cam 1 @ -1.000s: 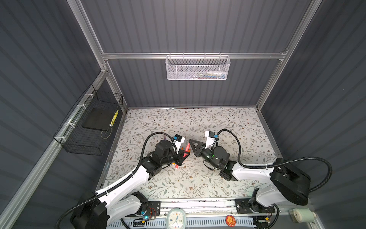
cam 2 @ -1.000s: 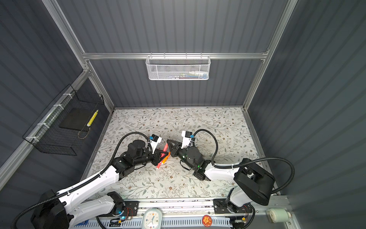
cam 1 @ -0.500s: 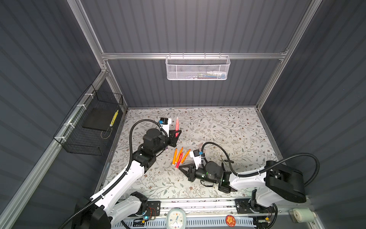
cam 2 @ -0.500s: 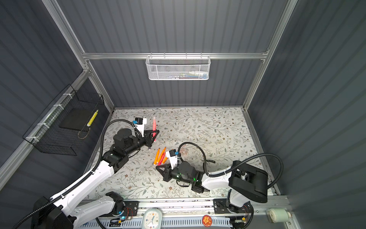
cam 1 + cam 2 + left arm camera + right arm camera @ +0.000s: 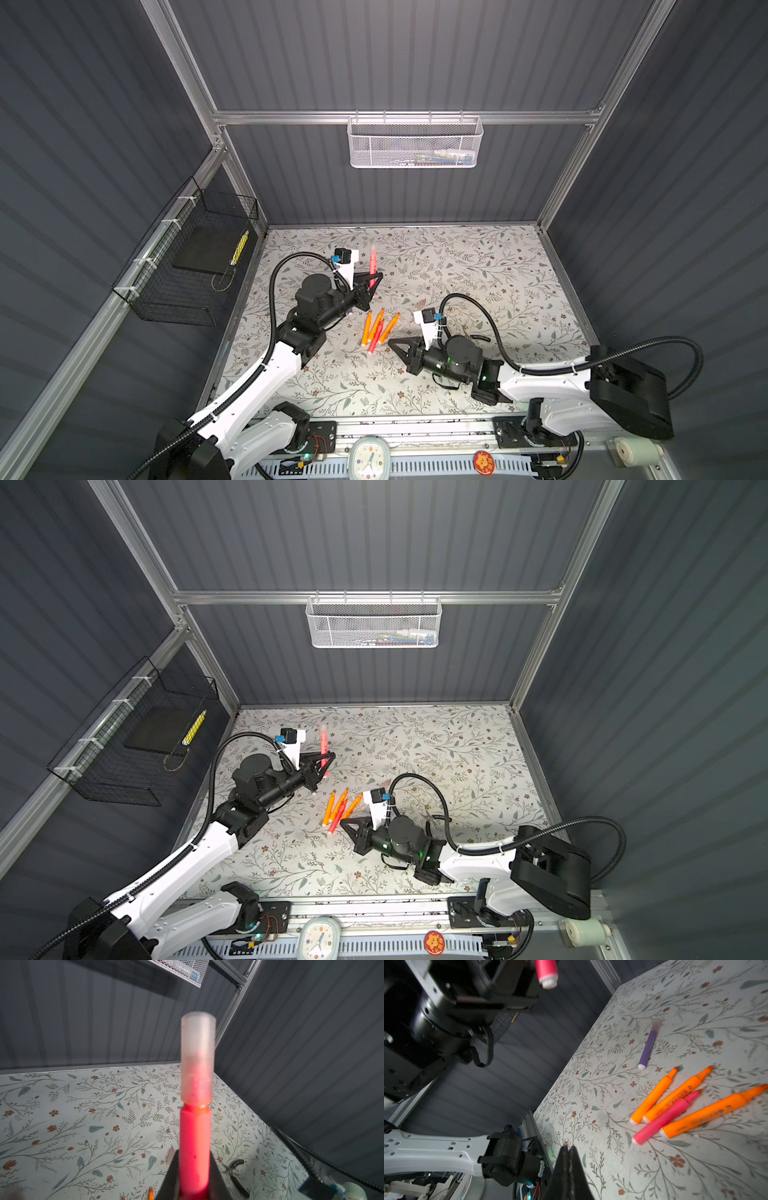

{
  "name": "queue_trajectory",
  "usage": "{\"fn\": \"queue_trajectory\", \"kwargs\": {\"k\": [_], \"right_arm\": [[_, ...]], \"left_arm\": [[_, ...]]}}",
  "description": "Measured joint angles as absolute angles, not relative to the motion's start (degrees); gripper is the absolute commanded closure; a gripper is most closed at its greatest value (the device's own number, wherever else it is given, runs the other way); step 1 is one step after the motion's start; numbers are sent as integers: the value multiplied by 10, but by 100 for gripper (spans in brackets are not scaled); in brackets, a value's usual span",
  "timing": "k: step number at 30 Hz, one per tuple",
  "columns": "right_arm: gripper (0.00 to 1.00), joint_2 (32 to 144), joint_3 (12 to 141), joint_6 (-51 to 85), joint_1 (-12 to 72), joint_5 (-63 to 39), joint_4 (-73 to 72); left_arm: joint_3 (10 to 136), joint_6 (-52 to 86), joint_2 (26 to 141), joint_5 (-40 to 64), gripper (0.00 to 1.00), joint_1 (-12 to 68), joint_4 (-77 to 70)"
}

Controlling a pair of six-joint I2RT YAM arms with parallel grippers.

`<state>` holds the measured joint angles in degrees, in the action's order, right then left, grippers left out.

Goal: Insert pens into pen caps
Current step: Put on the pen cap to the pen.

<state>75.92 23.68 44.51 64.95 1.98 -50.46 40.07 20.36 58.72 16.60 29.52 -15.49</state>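
My left gripper (image 5: 372, 282) is shut on a pink-red pen (image 5: 194, 1136) and holds it upright above the table's back left. A translucent pen cap (image 5: 197, 1055) sits over the pen's upper end. On the floral table (image 5: 478, 266) lie three orange pens (image 5: 376, 324) and one pink-red pen (image 5: 664, 1118), all uncapped. A purple pen (image 5: 647, 1047) with a cap on lies apart from them. A loose pale cap (image 5: 170, 1157) rests on the table. My right gripper (image 5: 390, 341) is shut and empty, low beside the pile, tips (image 5: 568, 1148) pressed together.
Black-handled pliers (image 5: 236, 1174) lie on the table to the right of the pens. A white mesh basket (image 5: 415, 143) hangs on the back wall and a black wire basket (image 5: 191, 266) on the left wall. A small clock (image 5: 369, 459) stands at the front rail.
A second ago both grippers met over the middle. The left arm has since lifted the pen up and back-left, and the right arm has drawn back toward the front, shut.
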Motion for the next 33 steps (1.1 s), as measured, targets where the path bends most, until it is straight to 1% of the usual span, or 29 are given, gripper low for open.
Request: {"fn": "queue_trajectory", "kwargs": {"k": [1, 2, 3, 6, 8, 11, 15, 17, 23, 33], "right_arm": [[69, 744, 227, 448, 640, 25, -502], [59, 732, 218, 445, 632, 29, -498], [51, 715, 209, 448, 620, 32, -493], [33, 662, 200, 444, 586, 40, -469], [28, 623, 202, 435, 570, 47, -455], [26, 582, 216, 422, 560, 52, -439], [28, 577, 253, 414, 549, 54, -415], [29, 585, 268, 413, 544, 53, -405], [34, 631, 295, 415, 536, 46, -385], [40, 701, 346, 416, 533, 22, -376]], "left_arm": [[391, 204, 587, 179, 100, 295, -163], [384, 204, 586, 190, 100, 295, -169], [373, 204, 586, 205, 100, 295, -177], [334, 211, 585, 238, 100, 298, -208], [305, 215, 583, 247, 100, 310, -222], [271, 214, 582, 241, 100, 354, -230], [251, 211, 583, 227, 100, 414, -232], [245, 211, 584, 225, 100, 420, -237], [242, 211, 601, 221, 100, 420, -253], [242, 211, 632, 221, 100, 427, -271]]}}
